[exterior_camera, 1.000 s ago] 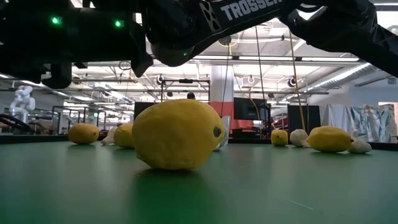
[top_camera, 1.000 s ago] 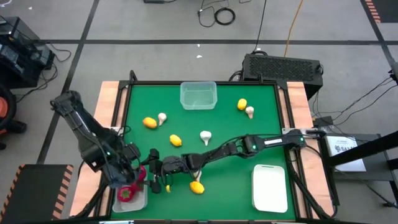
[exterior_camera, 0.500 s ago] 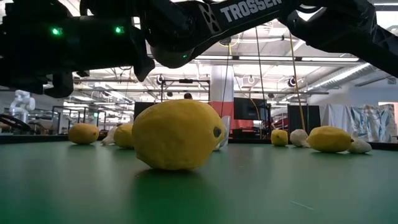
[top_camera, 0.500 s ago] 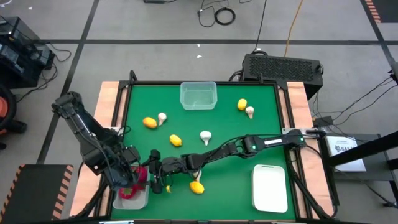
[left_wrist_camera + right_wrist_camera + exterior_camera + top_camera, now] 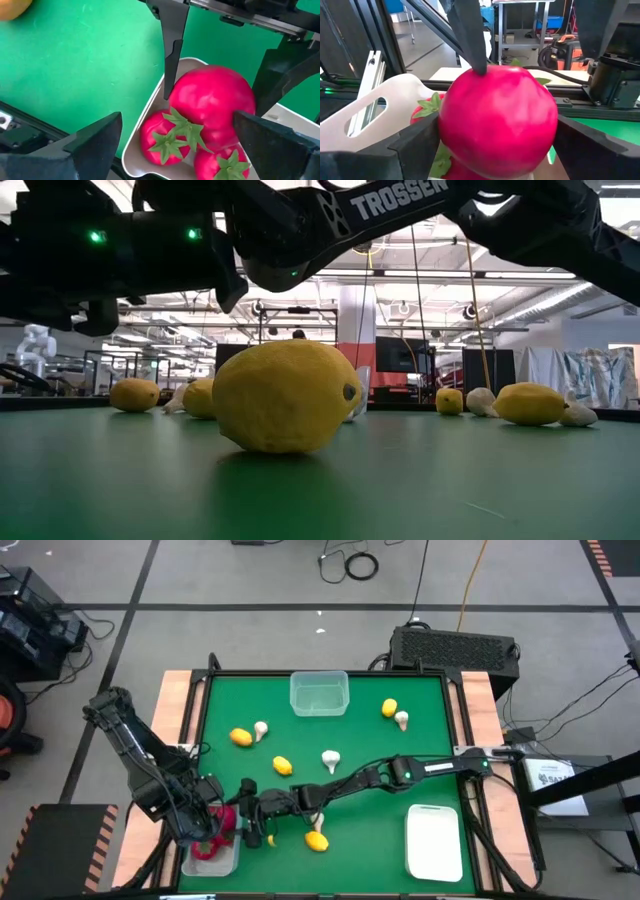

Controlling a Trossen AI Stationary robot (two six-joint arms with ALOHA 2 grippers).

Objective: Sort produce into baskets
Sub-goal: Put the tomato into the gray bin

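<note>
At the front-left corner, the right gripper (image 5: 497, 125) is closed on a red tomato (image 5: 212, 102), its fingers pressing either side and holding it just above the front-left basket (image 5: 150, 107). The left gripper (image 5: 177, 125) hovers over the same tub with its fingers spread wide, gripping nothing. Two more tomatoes (image 5: 161, 144) already lie in that basket. The held one covers part of the tub, so there may be others beneath it.

Just beside the right arm, a lemon (image 5: 316, 840) sits on the green table (image 5: 386, 803). The front-right basket (image 5: 435, 840) appears to hold nothing. Something pale (image 5: 315, 812) shows partly under the right arm, possibly a mushroom, but it is too hidden to tell.

Further back lie three loose lemons (image 5: 283, 766) and three mushrooms (image 5: 330, 758), spread across the middle. The far basket (image 5: 319, 693) also looks empty.

Judged from this, the red pieces are nearly sorted and this one only needs releasing. No lemon or mushroom is in a tub yet, so most of the job remains. The low view is largely blocked by the nearest lemon and the arms overhead.
</note>
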